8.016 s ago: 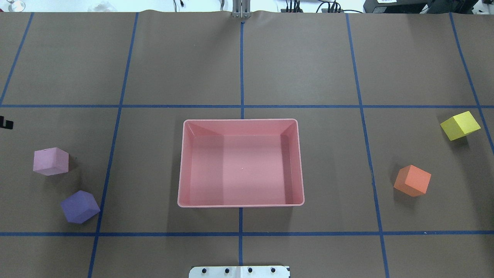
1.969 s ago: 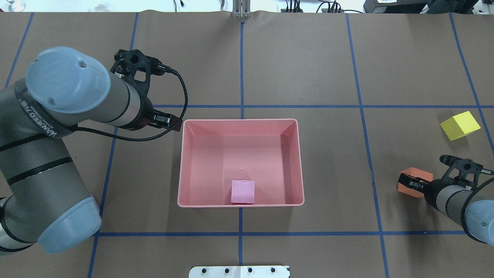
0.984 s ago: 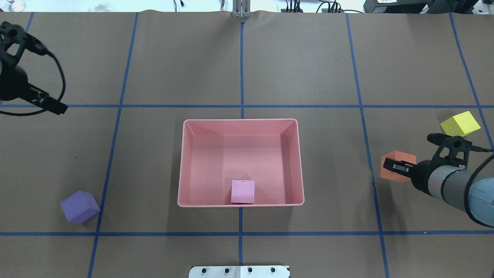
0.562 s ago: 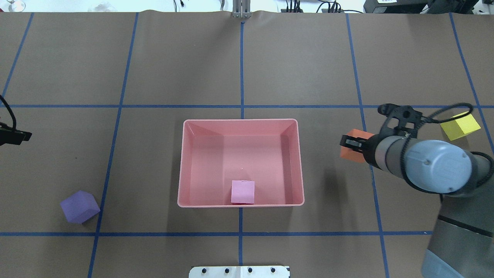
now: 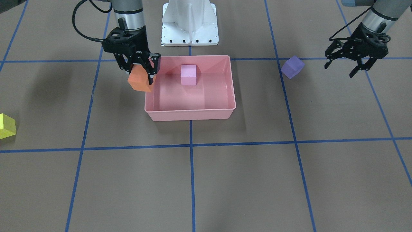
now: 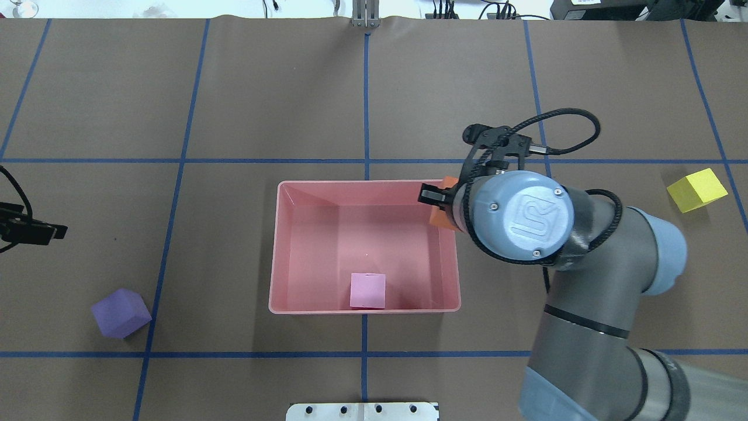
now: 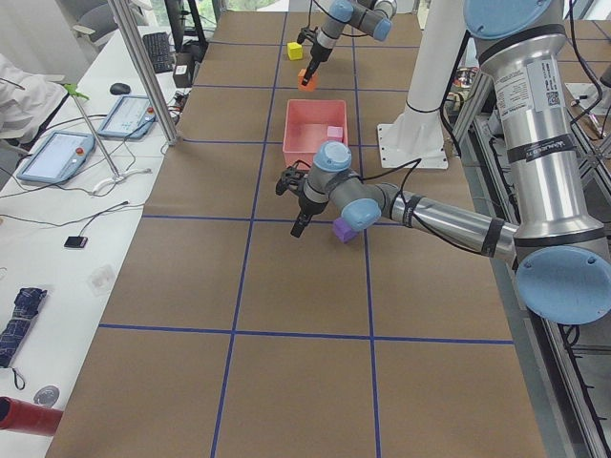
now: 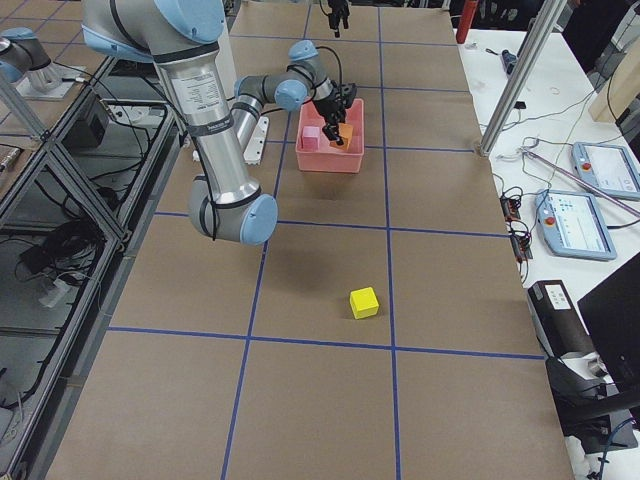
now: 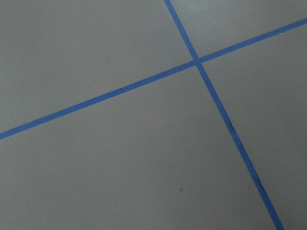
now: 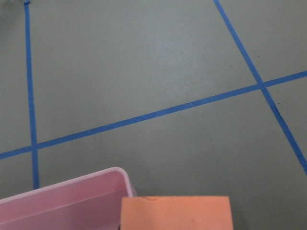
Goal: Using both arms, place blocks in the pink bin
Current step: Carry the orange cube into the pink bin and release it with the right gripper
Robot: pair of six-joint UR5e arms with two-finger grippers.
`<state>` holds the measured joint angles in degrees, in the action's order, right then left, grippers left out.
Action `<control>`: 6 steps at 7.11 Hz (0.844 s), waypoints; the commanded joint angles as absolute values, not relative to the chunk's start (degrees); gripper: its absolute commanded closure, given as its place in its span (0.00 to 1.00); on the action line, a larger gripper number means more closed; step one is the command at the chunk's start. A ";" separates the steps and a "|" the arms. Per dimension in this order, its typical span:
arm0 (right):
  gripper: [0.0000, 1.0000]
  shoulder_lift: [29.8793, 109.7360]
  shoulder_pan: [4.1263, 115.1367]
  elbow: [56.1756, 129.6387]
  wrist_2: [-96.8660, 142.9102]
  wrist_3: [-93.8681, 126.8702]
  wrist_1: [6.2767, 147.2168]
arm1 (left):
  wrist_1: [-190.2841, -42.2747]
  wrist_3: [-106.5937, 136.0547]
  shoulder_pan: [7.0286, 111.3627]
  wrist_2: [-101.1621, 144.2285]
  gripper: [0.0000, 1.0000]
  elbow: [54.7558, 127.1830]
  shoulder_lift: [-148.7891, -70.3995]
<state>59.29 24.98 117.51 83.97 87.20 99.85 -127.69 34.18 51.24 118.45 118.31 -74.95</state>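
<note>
Orange block, clamped in the right gripper, has been carried from the worktop's right to the pink bin's right rim; release is judged due. The left gripper is held wide.

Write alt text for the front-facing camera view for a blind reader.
The right gripper holds an orange block at a corner of the pink bin, which has a light pink block inside. The open left gripper hangs near a purple block, and a yellow block sits at the view's left edge.
</note>
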 commanded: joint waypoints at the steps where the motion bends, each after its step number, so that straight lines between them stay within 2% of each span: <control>1: 0.05 51.17 23.39 110.33 83.33 87.62 100.37 | -132.17 39.70 44.50 118.22 0.00 118.30 -75.41; 2: 0.00 51.07 23.38 110.48 83.32 87.63 100.46 | -132.19 40.68 42.04 117.52 0.00 118.21 -76.37; 6: 0.00 52.29 30.47 113.55 86.90 75.89 102.56 | -132.98 40.26 29.46 102.32 0.00 118.21 -75.94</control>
